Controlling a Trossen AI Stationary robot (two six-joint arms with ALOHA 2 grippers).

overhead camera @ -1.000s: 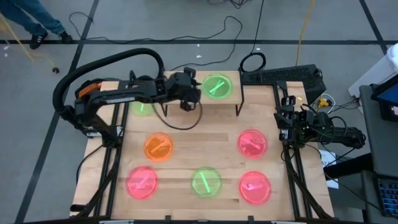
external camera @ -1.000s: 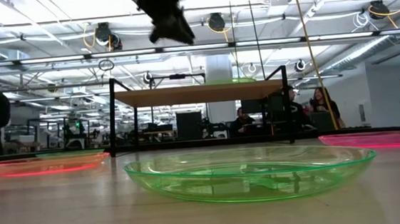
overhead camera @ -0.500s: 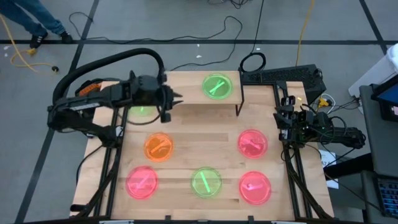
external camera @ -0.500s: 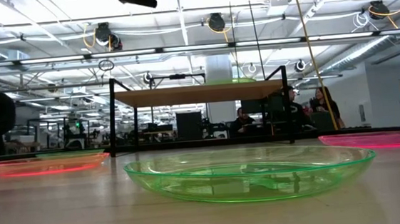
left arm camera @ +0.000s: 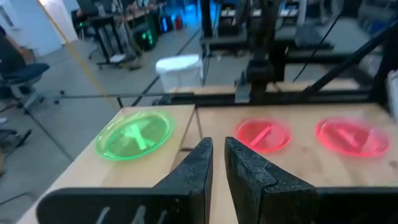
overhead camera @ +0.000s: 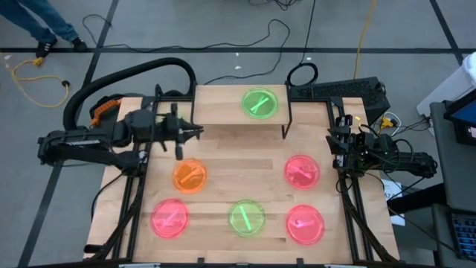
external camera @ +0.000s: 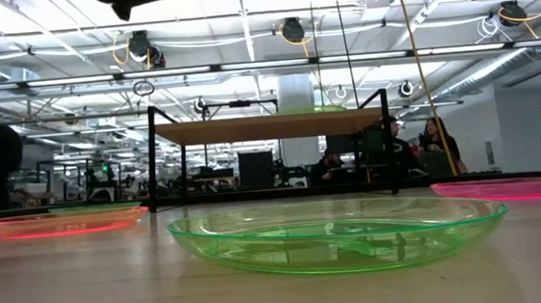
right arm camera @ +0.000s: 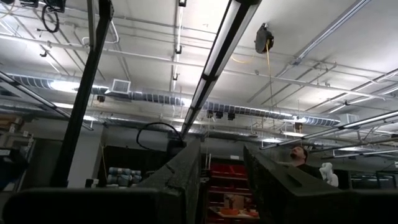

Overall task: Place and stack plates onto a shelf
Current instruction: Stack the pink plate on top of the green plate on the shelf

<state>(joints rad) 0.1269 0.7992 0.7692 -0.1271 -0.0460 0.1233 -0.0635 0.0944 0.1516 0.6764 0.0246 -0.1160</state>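
The shelf (overhead camera: pixel 238 119) stands at the table's far edge, with one green plate (overhead camera: pixel 258 103) lying flat on its board; the left wrist view shows that plate (left arm camera: pixel 135 133) too. On the tabletop lie an orange plate (overhead camera: pixel 189 176), a green plate (overhead camera: pixel 246 218) and three pink plates (overhead camera: pixel 302 170), (overhead camera: pixel 305 224), (overhead camera: pixel 170 219). My left gripper (overhead camera: pixel 195 132) hangs shut and empty above the table, left of the shelf and beyond the orange plate. My right gripper (right arm camera: pixel 222 168) waits at the table's right edge, pointing up, fingers a little apart, holding nothing.
My left arm (overhead camera: pixel 97 141) stretches across the table's left edge and covers the far-left corner. The right arm (overhead camera: pixel 372 152) sits folded past the right edge. Bare wood (overhead camera: pixel 242 167) lies between the shelf and the plates. People sit in the room beyond the table.
My left gripper has drawn back from the green plate on the shelf toward the table's left edge and slightly nearer, also rising in the low view. The green plate has stayed flat on the shelf. The right arm has kept still.
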